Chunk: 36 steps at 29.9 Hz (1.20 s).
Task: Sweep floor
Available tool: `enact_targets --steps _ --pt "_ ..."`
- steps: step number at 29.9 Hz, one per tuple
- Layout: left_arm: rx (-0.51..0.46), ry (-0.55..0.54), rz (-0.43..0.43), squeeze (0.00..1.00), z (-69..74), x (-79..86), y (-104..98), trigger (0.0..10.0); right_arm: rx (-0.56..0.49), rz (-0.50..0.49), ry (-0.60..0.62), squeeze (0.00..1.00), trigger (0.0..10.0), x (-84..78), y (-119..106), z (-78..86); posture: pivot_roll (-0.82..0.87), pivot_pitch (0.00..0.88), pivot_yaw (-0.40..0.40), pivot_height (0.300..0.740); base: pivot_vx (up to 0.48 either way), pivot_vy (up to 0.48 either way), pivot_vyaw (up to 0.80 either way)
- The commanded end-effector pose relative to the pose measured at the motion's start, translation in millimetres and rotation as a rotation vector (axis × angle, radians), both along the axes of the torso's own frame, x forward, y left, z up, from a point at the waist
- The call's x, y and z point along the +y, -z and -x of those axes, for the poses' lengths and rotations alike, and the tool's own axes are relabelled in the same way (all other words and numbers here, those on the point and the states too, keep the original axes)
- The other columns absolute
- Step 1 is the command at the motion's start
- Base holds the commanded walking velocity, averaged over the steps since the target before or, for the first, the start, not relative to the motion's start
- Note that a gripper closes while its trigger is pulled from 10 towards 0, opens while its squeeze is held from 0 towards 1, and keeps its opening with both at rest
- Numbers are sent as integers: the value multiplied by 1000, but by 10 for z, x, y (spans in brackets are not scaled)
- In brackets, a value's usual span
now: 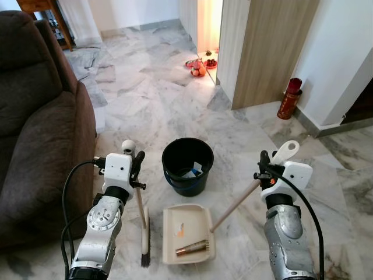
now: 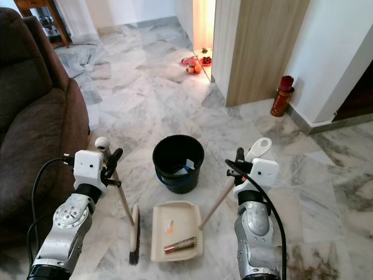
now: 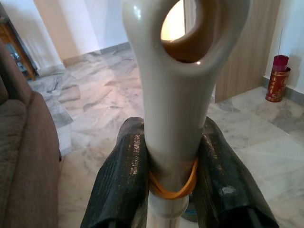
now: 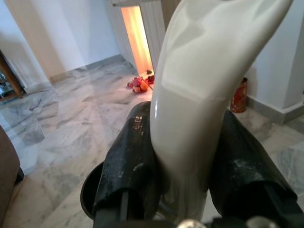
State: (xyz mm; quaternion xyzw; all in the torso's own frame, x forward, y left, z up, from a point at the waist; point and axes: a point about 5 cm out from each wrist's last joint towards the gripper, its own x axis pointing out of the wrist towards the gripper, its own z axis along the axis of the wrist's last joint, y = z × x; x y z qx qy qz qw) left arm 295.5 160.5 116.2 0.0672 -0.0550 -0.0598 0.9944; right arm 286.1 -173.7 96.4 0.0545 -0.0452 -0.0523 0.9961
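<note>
The robot's got both tools in hand. The left end effector (image 1: 139,165) is clenched around the top of the broom handle (image 1: 140,201), just under the hanging loop, and the brush head (image 1: 145,242) rests on the marble floor (image 1: 145,99) right beside the dustpan (image 1: 187,233). The right end effector (image 1: 267,166) is clamped on the dustpan handle (image 1: 236,205) near its upper end, with the pan lying flat on the floor. There's already some debris in the pan: a brownish cylinder (image 1: 193,248) near the front lip and a small orange scrap (image 1: 181,228).

A black bucket (image 1: 187,165) sits just beyond the pan, with some stuff inside it. A brown sofa (image 1: 35,128) is off to the robot's left.

Handling-wise, both tools look like light, stiff plastic, so weight shouldn't be a problem. The handles look smooth and glossy though, so they could twist or slip in the grip; there's a rubber band (image 3: 173,185) around the broom handle at the fingers (image 3: 121,180), probably for that. Gripping this high gives reach but less control at the bristles. If the pan gets tipped into the bucket, that cylinder will likely roll.
</note>
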Motion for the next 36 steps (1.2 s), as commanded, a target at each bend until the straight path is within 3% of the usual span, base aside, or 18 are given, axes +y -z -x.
enact_targets --steps 1,22,25,30,36 --pt "-36 -6 -12 0 -6 38 -60 10000 -78 -8 -31 0 10000 51 -201 -14 79 87 53 740 0 0 0" --pt "-32 15 -30 0 -26 13 -53 10000 -162 17 -136 0 10000 114 -847 251 63 97 64 740 0 0 0" --pt "-31 14 -31 0 -30 17 -53 10000 -189 12 -162 0 10000 165 -1035 324 59 99 66 740 0 0 0" --pt "-31 18 -28 0 -32 9 -47 10000 -276 -13 -143 0 10000 180 -1345 306 54 99 68 740 0 0 0" --pt "-36 16 -25 0 -35 7 -55 10000 -342 -37 -102 0 10000 185 -1483 275 62 97 65 740 0 0 0"
